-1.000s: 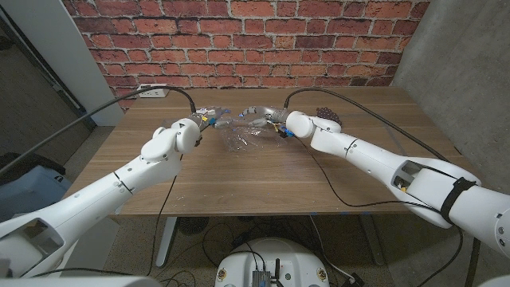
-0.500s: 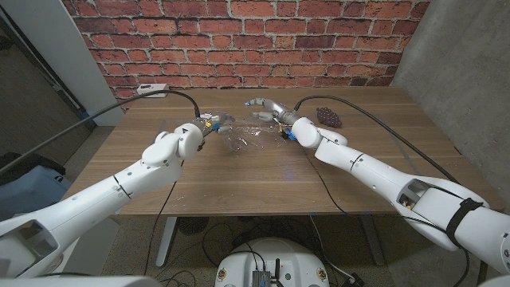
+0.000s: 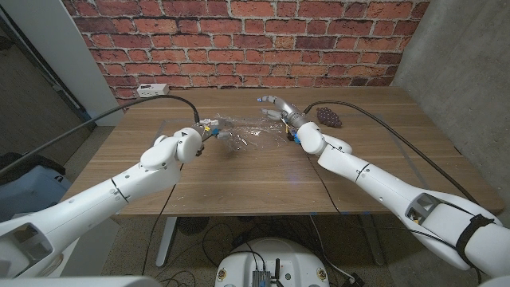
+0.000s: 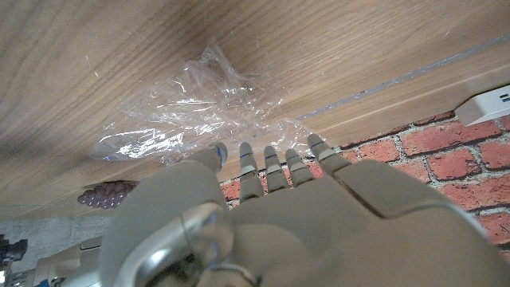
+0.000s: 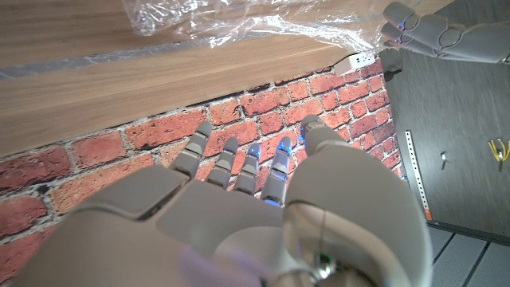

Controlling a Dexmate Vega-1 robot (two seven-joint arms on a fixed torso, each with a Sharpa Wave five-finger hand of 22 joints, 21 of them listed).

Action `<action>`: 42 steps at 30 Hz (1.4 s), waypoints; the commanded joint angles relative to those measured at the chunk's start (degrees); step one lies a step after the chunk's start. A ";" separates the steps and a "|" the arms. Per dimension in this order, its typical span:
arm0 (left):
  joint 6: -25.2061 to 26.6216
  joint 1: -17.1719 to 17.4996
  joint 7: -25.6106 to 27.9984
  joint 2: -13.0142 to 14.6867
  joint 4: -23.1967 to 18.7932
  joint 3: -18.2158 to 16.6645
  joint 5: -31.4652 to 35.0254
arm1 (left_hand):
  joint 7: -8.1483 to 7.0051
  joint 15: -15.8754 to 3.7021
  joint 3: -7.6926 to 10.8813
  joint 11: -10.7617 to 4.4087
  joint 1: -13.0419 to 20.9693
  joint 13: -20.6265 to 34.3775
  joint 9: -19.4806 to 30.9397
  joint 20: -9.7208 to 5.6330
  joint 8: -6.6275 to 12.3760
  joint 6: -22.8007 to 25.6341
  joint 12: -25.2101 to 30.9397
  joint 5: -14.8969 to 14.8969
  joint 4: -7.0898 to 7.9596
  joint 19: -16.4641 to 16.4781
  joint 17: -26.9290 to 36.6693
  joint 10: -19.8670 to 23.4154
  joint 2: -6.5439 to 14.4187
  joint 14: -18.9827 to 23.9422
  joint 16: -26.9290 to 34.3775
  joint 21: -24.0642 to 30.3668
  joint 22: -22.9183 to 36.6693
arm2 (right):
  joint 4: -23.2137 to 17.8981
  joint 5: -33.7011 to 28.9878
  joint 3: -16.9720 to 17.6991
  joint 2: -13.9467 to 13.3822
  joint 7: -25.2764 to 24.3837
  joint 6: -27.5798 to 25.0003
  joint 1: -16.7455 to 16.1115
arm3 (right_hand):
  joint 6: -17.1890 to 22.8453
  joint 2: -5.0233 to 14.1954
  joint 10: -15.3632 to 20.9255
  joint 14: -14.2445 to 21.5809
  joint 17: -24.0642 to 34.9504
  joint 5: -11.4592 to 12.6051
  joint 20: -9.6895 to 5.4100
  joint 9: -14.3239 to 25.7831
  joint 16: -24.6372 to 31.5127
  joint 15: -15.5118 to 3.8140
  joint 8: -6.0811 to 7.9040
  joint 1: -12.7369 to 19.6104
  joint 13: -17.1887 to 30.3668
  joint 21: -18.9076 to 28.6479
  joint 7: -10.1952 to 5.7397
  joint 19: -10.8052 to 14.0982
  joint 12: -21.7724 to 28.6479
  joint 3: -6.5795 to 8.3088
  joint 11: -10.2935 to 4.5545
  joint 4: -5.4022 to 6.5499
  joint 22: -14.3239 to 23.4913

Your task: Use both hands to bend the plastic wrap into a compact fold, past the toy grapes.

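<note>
**Wrap loose at table's far middle, both hands off it**

I see the plastic wrap crumpled at upper centre of the head view, left of the toy grapes. My left hand sits at the wrap's left edge, fingers extended, grasping nothing. My right hand hovers released above the wrap's right end, fingers spread towards the brick wall.

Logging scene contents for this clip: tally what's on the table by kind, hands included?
Plastic wrap: 1, clear, crumpled
Toy grapes: 1 bunch, dark purple
Power strip: 1, white, at the table's far edge
Robot hands: 2, left hand, right hand
Total: 5
</note>
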 commanded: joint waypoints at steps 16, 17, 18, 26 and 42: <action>-2.54 -4.51 -2.39 -1.27 5.61 2.90 -4.14 | 0.74 -0.23 0.96 0.28 -1.30 -0.08 0.18 0.42 -0.24 0.07 -0.11 -0.37 0.49 0.11 0.25 0.20 -0.11 -0.61 0.08 0.33 -0.12 | -12.01 -0.20 1.60 -6.66 1.97 -12.55 -4.95 | 0.51 -0.63 0.82 0.77 -0.27 0.09 0.72 0.06 0.15 0.49 0.06 0.26 -0.09 0.04 0.75 0.69 0.19 0.02 0.26 -0.95 -0.06; -2.57 -4.60 -2.45 -1.28 5.69 3.00 -4.19 | 0.76 -0.21 1.01 0.38 -1.37 -0.08 0.18 0.45 -0.25 0.06 -0.06 -0.38 0.52 0.11 0.25 0.36 -0.09 -0.57 0.09 0.33 -0.13 | -12.13 -0.26 1.46 -6.92 2.30 -12.69 -4.95 | 0.50 -0.66 0.81 0.78 -0.30 0.09 0.73 0.06 0.14 0.50 0.05 0.31 -0.10 0.03 0.77 0.70 0.17 0.02 0.24 -1.02 -0.06; -2.55 -4.64 -2.50 -1.30 5.73 3.04 -4.33 | 0.83 -0.11 1.08 0.42 -1.44 -0.08 0.18 0.58 -0.24 0.09 -0.06 -0.38 0.56 0.10 0.26 0.41 -0.02 -0.52 0.12 0.32 -0.13 | -12.33 -0.41 1.32 -7.12 2.54 -13.13 -4.99 | 0.50 -0.71 0.81 0.77 -0.34 0.09 0.76 0.06 0.12 0.53 0.04 0.38 -0.10 0.00 0.81 0.69 0.15 0.04 0.27 -1.12 -0.06; -2.91 -5.00 -2.81 -1.24 5.88 3.46 -5.06 | 1.32 0.26 2.25 0.76 -1.80 -0.10 0.19 1.43 -0.21 0.26 -0.14 -0.22 1.16 -0.05 0.43 0.53 1.19 -0.52 0.26 0.26 -0.14 | -13.50 -1.75 -0.44 -8.85 5.86 -15.86 -4.33 | 0.29 -0.87 0.79 0.55 -0.56 0.07 0.88 0.06 -0.09 0.62 -0.10 0.78 -0.12 -0.38 0.89 0.13 0.00 0.11 0.30 -1.68 -0.07; -2.08 -4.73 -2.72 -1.01 4.96 4.05 -4.86 | 1.26 -0.05 2.83 0.63 -3.31 -0.10 0.20 1.29 -0.41 -0.21 -0.48 -0.36 2.03 -0.33 0.47 0.05 0.61 -1.02 0.16 0.13 -0.17 | -17.82 -1.99 -0.45 -12.38 9.38 -18.13 -5.89 | 0.10 -1.16 0.20 -0.22 -0.98 0.05 1.24 0.06 -0.60 0.87 -0.25 1.23 -0.14 -0.97 0.88 -0.59 -0.52 0.08 0.14 -2.47 -0.08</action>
